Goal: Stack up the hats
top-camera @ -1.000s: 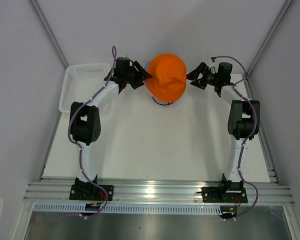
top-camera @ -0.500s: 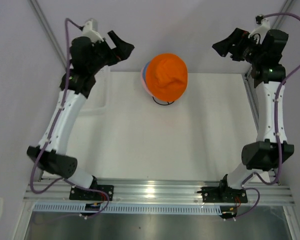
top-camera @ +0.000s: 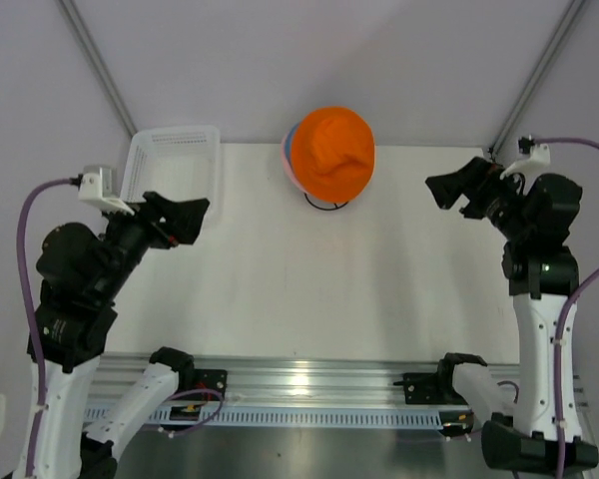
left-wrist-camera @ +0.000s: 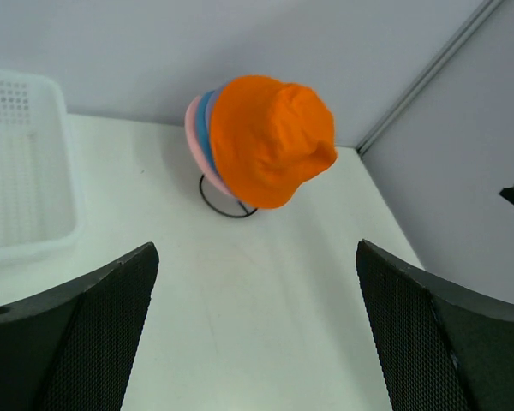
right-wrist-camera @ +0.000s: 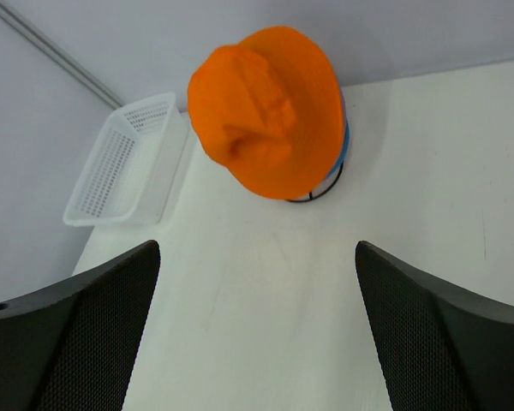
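The orange hat (top-camera: 331,152) sits on top of a stack on the black wire stand (top-camera: 325,204) at the back middle of the table. Thin edges of the blue hat (left-wrist-camera: 205,120) and the pink hat (left-wrist-camera: 192,128) show beneath it; the lavender hat is mostly hidden. The orange hat also shows in the left wrist view (left-wrist-camera: 270,137) and the right wrist view (right-wrist-camera: 270,107). My left gripper (top-camera: 185,218) is open and empty, well left of the stack. My right gripper (top-camera: 449,192) is open and empty, well right of it.
A white mesh basket (top-camera: 172,165) stands at the back left corner, close to my left gripper; it also shows in the right wrist view (right-wrist-camera: 120,163). Grey walls close in the back and sides. A metal rail (top-camera: 309,379) runs along the near edge.
Both arms have drawn back from the stack, risen, then swung outward and toward the near side. The orange hat stays on top of the stack, untouched.
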{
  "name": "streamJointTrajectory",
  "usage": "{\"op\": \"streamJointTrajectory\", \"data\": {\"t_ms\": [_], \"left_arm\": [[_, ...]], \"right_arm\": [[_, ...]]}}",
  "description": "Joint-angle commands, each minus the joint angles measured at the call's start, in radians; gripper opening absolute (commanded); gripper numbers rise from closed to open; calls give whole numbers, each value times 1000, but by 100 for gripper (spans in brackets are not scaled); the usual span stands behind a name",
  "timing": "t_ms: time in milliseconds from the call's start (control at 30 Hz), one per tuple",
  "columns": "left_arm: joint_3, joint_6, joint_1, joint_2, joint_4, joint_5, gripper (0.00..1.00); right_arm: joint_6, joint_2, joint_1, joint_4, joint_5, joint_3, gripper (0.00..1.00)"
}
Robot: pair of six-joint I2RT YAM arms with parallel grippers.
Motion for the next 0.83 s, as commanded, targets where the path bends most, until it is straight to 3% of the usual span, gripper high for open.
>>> {"op": "streamJointTrajectory", "data": {"t_ms": [0,167,600,800], "left_arm": [[-139,48,3,-85,-124,-61,100],[-192,99,3,-107,-167,-62,100],[-206,83,3,-75,-127,-75,99],[-219,59,3,-93,-135,-149,100]], "right_arm": [[20,-89,9,-13,62,-127,100],[6,-125,18,-72,62,-202,100],[-24,-85,28,-89,85,-162,99],[-64,-106,30,-80,121,-153,100]]}}
